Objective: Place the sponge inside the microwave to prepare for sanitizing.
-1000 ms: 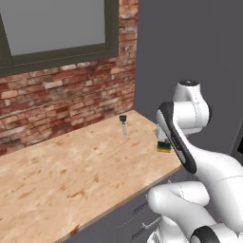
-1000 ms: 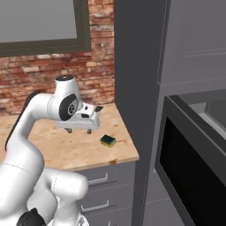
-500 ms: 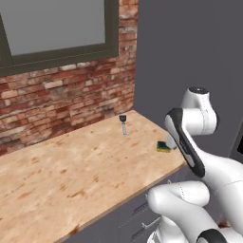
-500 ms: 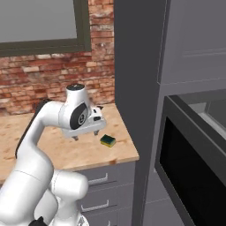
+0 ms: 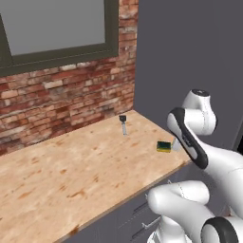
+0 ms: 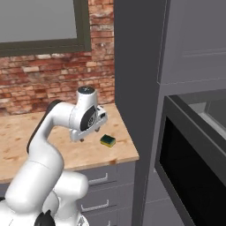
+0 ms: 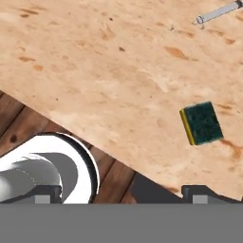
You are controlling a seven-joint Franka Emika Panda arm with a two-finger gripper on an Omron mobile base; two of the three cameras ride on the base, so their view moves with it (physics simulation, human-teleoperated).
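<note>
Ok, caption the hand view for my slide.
Open gripper above the wooden counter, sponge lying green side up.

A pale speckled wooden countertop (image 5: 71,175) carries a small yellow sponge with a dark green top (image 5: 164,146); nearer the wall stands a thin dark-handled utensil (image 5: 123,124).

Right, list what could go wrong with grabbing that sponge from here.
1. The sponge lies off to one side of the open gripper, not between its fingertips; closing now would likely miss it.
2. It sits near the counter front edge, so a nudge could push it off.
3. The microwave door stands beside the counter end; the arm's swing could clip it.
</note>
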